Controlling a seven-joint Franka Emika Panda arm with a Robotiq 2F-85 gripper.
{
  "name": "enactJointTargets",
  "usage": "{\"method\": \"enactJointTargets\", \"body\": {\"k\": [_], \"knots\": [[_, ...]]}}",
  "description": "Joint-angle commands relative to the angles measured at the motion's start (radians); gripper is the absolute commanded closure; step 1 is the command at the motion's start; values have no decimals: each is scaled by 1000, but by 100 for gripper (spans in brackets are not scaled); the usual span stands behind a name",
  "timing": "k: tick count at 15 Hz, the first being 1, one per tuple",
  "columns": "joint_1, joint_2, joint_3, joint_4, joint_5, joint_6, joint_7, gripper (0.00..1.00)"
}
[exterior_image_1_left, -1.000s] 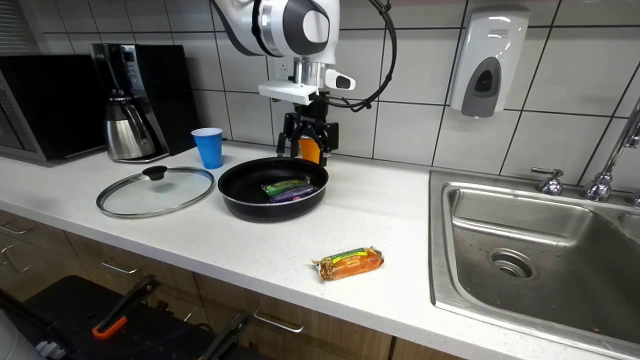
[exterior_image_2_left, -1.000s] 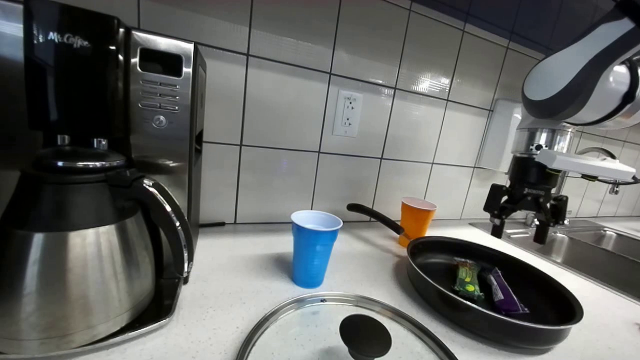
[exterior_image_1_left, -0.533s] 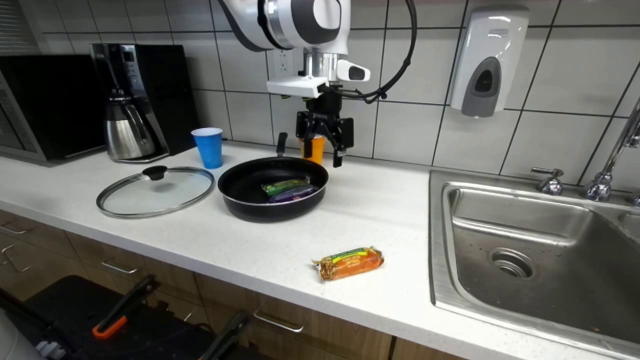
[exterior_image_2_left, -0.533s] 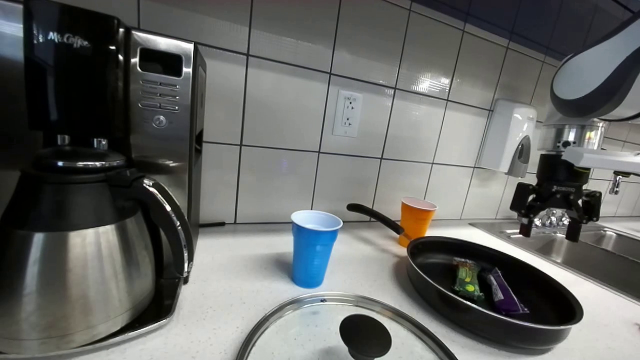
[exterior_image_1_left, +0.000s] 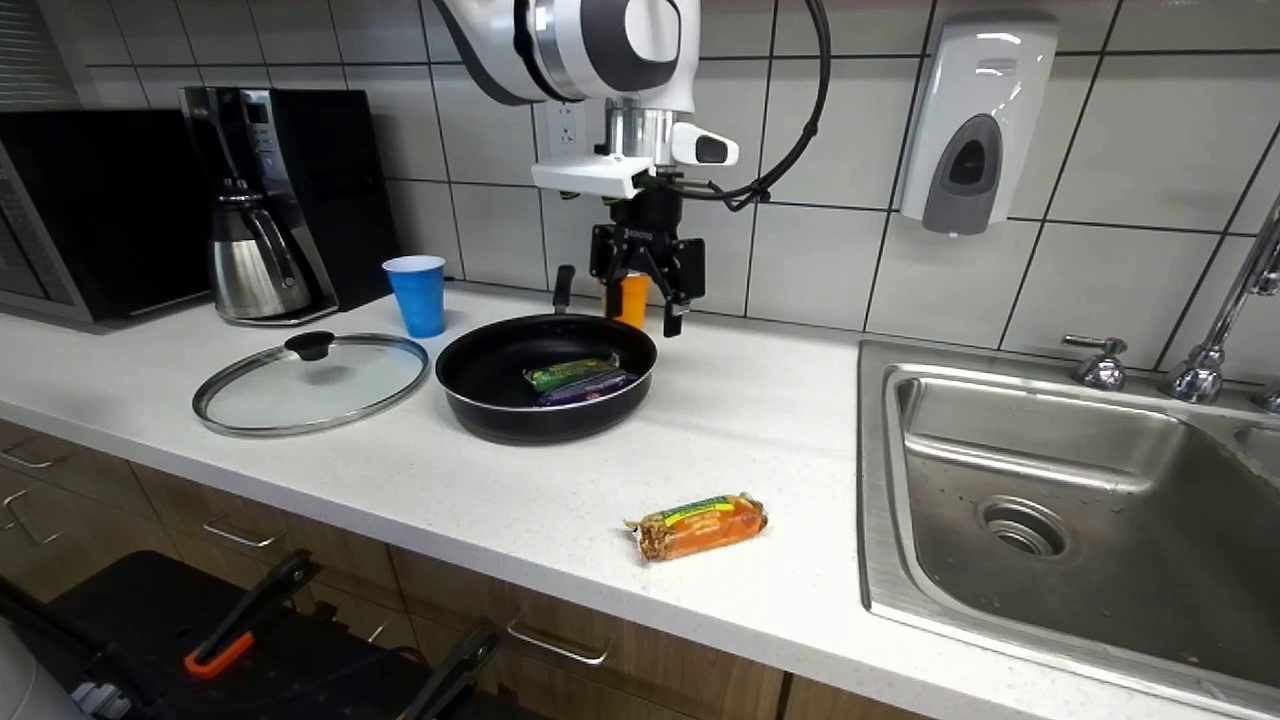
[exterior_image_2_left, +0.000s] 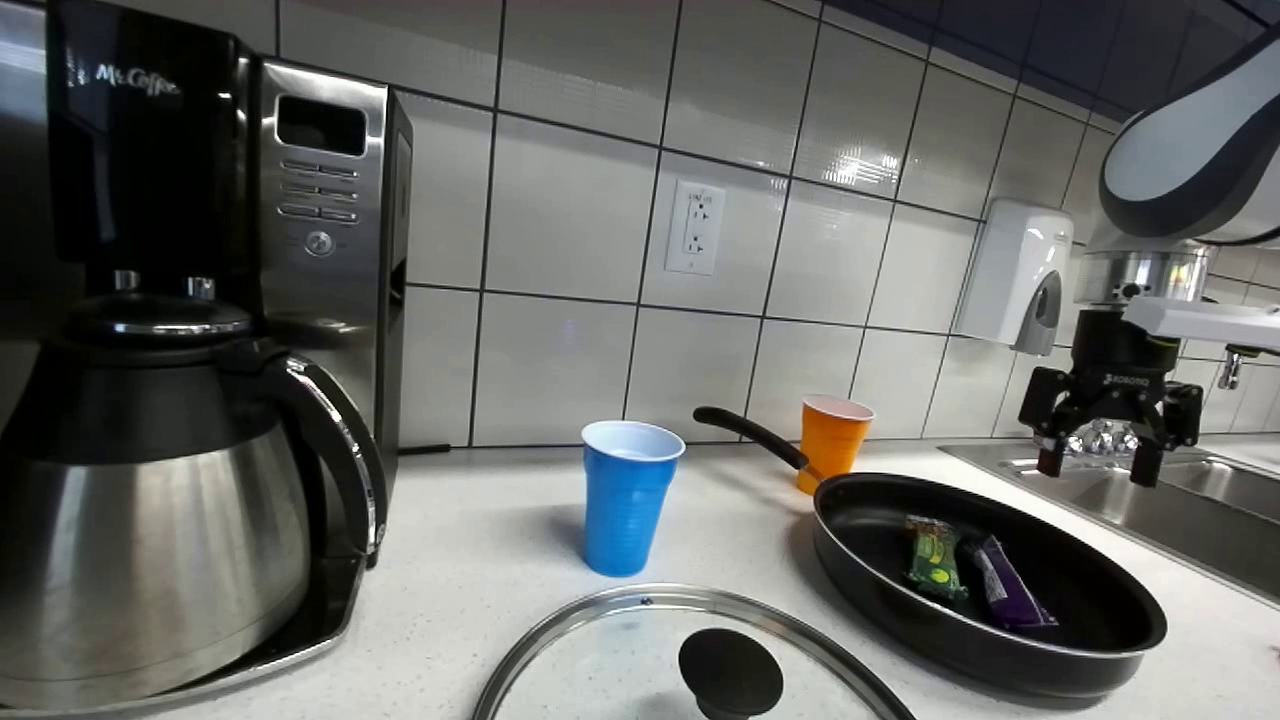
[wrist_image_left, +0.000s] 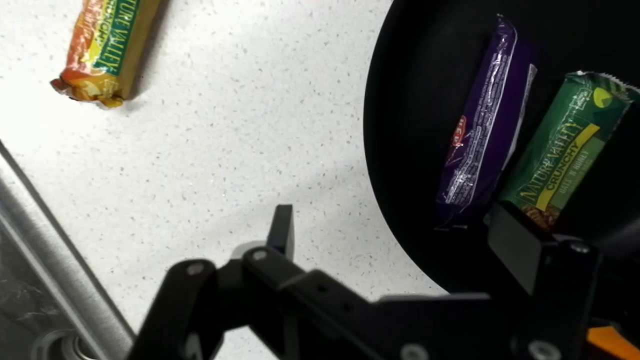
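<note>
My jaws hang wide apart and empty, farther toward the sink (exterior_image_1_left: 882, 480) than a second ago.
That shift leaves the green bar (wrist_image_left: 555, 160) and purple bar (wrist_image_left: 482, 125) undisturbed in the pan (exterior_image_1_left: 545, 425); the orange bar (exterior_image_1_left: 705, 527) lies near the front edge of the counter (exterior_image_1_left: 780, 430).

Pan (exterior_image_1_left: 520, 426) between lid (exterior_image_1_left: 310, 388) and sink (exterior_image_1_left: 880, 500) (two bars (exterior_image_1_left: 571, 374) inside)

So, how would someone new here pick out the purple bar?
On the white counter, find the round black pan between the glass lid and the sink. Inside lie the green bar and the purple bar, side by side. Yours is dark purple with a small red logo; its neighbour shows a yellow stripe.
</note>
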Motion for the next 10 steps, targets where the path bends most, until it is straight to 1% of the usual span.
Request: {"method": "enactJointTargets", "body": {"k": [1,6,10], "knots": [[3,-73,24,-80,20,36,51,0],[10,-164,28,-202,11,120,141,0],[-4,-233,22,-291,14,170,201,0]]}}
